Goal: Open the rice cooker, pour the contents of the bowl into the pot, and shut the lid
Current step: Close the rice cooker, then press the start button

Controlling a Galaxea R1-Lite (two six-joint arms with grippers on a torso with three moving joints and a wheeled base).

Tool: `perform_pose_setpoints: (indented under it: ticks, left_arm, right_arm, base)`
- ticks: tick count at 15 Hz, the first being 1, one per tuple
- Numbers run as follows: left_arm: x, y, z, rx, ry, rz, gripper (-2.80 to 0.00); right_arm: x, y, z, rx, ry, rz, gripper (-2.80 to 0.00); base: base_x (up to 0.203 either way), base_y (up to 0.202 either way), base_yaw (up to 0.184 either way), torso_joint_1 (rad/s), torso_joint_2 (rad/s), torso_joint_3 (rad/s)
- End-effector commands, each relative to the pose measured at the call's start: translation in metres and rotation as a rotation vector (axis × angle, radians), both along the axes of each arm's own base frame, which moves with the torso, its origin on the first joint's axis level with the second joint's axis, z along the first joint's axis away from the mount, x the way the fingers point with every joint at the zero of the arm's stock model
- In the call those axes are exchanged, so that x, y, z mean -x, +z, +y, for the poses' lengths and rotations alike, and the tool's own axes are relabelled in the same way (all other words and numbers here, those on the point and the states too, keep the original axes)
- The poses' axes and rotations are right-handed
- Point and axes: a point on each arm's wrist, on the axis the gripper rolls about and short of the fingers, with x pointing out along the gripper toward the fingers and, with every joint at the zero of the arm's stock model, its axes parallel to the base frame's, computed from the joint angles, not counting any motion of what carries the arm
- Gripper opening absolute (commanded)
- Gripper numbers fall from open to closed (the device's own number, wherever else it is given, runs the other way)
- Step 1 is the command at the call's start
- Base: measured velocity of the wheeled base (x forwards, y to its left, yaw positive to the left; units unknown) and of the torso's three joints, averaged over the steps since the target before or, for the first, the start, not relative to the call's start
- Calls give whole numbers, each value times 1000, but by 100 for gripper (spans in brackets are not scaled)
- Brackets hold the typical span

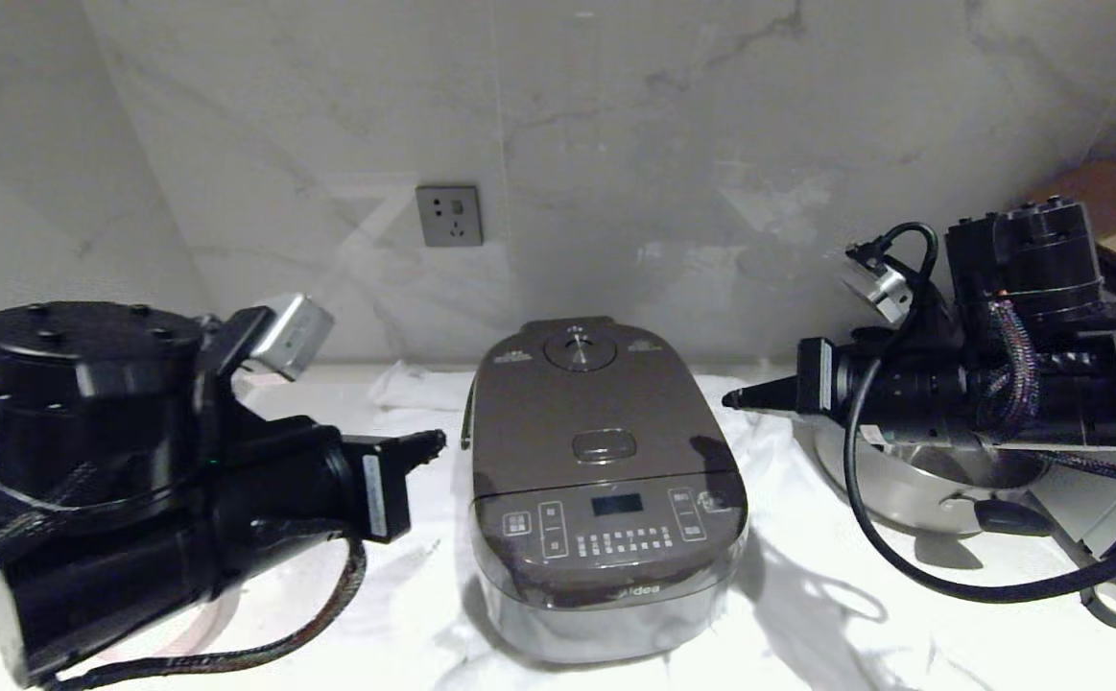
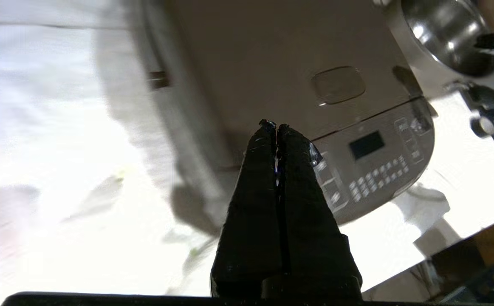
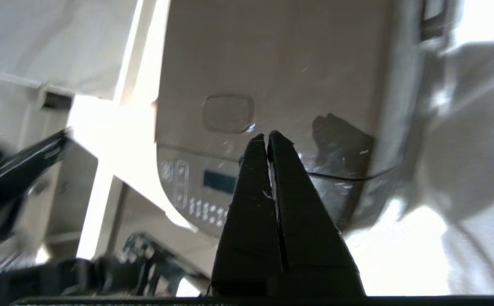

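Left gripper (image 1: 438, 440): black, fingers pressed together, nothing between them. Held level in the air to the left of the rice cooker (image 1: 605, 489), tips pointing toward its side, a clear gap between.

Right gripper (image 1: 732, 398): black, fingers likewise pressed together and empty. Held level to the right of the cooker, tips pointing toward it, apart from it; it hangs above the rim of the steel pan (image 1: 913, 480).

Rice cooker: dark brown-grey, rounded-square, centre of the scene on a white cloth (image 1: 807, 595), front panel facing the camera. Small dark display (image 1: 616, 504) with rows of buttons around it.

Lid (image 1: 596, 403): down, flush with the body. Round steam vent (image 1: 580, 349) near the back, rounded release button (image 1: 604, 445) near the front edge.

Steel pan: shiny, black handle, right of the cooker, partly hidden behind the right arm.

Cloth, left-wrist view: a few pale greenish specks (image 2: 193, 252), possibly chopped bits; too blurred to tell.

Wall socket (image 1: 448, 215): grey, on the marbled wall behind, left of the cooker.
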Motion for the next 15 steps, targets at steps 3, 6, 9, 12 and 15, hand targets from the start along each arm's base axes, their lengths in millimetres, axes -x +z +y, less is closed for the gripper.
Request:
perform_pose_setpoints:
  ticks: [3,6,9,12,15]
  left_arm:
    - [60,26,65,44,87,-230,-280]
    - [100,34,103,17,183,-365,-280]
    - [127,34,128,-107,381,-464,-280]
    - [158,38,139,-257,606,-585,-280]
    - [194,24,138,-390,709,-631,-280]
  right_arm:
    - [15,5,-8,0,-23,-22,-280]
    - [16,2,-8,5,-22,-16,-280]
    - [15,3,-9,-1,-29,-29,-280]
    - [14,5,-14,-8,-50,-47,-280]
    - [15,6,-14,-8,-49,-52,-280]
  base:
    - [0,0,0,0,0,0]
    - [0,0,0,0,0,0]
    - [0,0,0,0,0,0]
    - [0,0,0,0,0,0]
    - [0,0,0,0,0,0]
